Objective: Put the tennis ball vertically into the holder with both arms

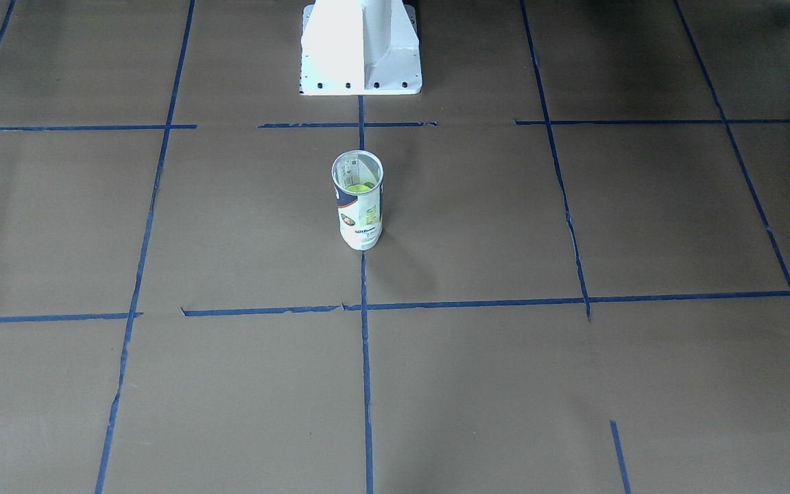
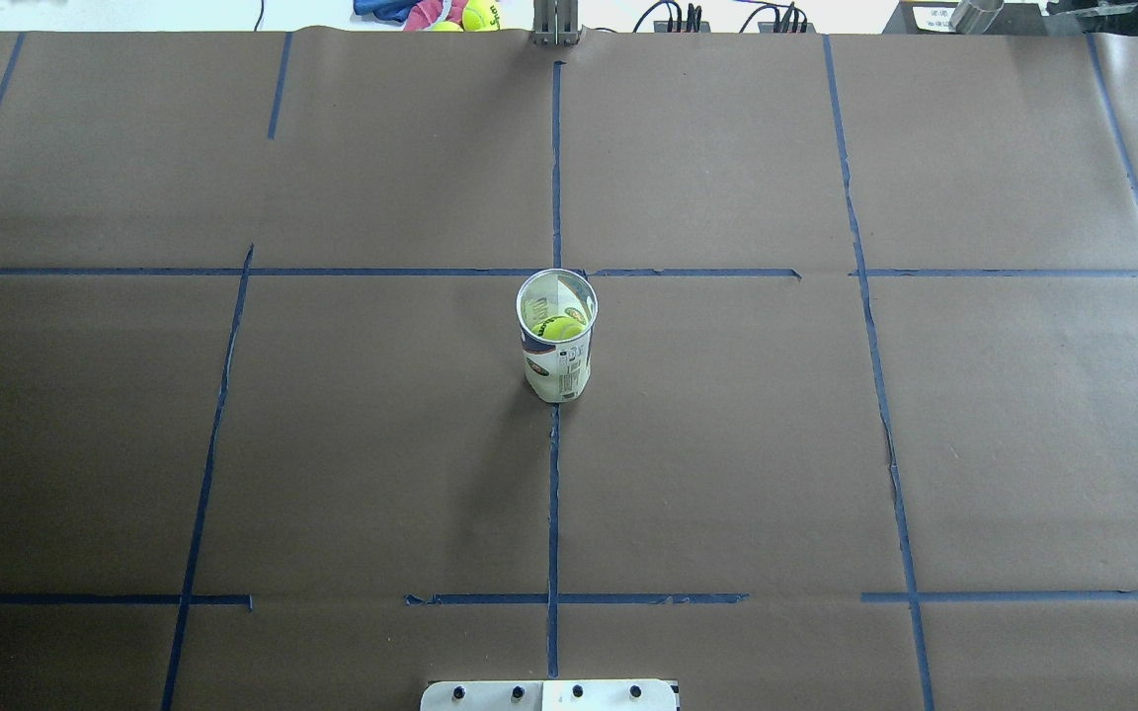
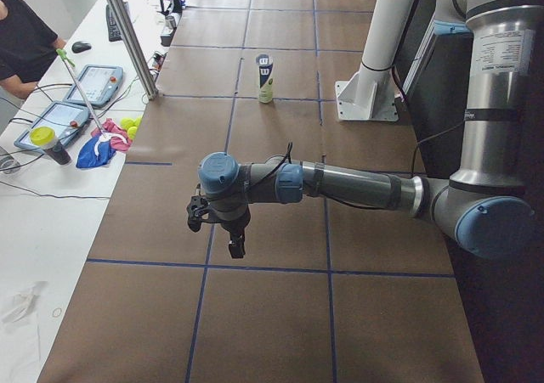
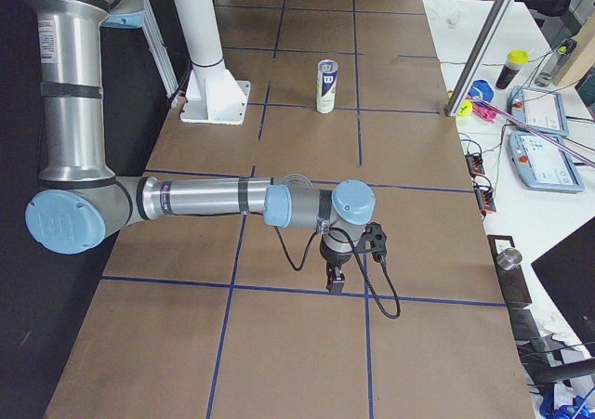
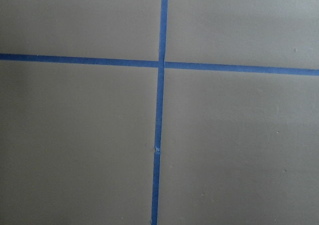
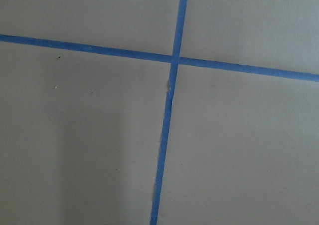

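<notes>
Left gripper [image 3: 235,245] hangs well above the table [image 3: 280,315], right gripper [image 4: 335,280] likewise; fingers apart or together, I cannot tell for either. Well away from both, between them, the holder [image 1: 359,216] stands upright, tennis ball [image 1: 359,186] sitting inside it.

Setting: robotics laboratory.

Indicators:
- The counter [image 2: 727,444] is covered in brown paper and divided into cells by a blue tape grid [image 2: 553,494].
- Two jointed industrial arms, the left arm [image 3: 357,183] and the right arm [image 4: 204,198], work beside a white pedestal base [image 1: 361,48].
- Past the left arm's fingers [image 3: 235,247], on the side away from the robot, a white bench [image 3: 34,256] carries two teach pendants [image 3: 93,84], a keyboard [image 3: 113,22] and loose cabling.
- An operator [image 3: 21,43] is at that bench.
- An aluminium frame post [image 3: 127,35] stands at the counter edge.
</notes>
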`<state>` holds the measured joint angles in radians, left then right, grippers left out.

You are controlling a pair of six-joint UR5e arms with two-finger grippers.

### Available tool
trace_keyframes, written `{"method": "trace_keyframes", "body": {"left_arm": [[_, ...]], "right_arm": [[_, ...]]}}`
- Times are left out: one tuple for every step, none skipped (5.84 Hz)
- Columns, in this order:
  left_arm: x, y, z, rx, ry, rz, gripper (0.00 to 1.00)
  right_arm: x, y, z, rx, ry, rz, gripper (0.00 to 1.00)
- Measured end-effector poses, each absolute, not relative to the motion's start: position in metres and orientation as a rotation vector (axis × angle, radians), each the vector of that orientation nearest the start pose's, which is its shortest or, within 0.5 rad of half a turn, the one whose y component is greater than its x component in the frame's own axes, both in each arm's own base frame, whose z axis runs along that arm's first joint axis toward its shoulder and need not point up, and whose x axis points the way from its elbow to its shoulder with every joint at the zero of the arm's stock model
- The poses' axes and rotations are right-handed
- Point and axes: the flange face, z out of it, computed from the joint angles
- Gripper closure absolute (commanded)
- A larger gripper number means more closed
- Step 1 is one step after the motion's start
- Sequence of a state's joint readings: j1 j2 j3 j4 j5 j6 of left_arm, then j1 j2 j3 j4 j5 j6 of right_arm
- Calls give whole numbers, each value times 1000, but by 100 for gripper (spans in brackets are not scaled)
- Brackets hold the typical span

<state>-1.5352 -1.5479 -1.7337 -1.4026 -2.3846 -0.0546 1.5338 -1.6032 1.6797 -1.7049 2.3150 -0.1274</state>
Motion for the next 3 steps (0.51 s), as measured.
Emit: {"method": "trace_keyframes", "body": {"left_arm": [[-44,-472,594,-54,816,-27,0],[-45,-465,587,-43,816,-22,0],[-46,-461,585,-40,813,-21,0]], "right_arm": [[49,-469,637,-24,-748,-131,0],[50,-467,637,-24,-749,-129,0],[50,-467,637,-22,-750,-129,0]]}}
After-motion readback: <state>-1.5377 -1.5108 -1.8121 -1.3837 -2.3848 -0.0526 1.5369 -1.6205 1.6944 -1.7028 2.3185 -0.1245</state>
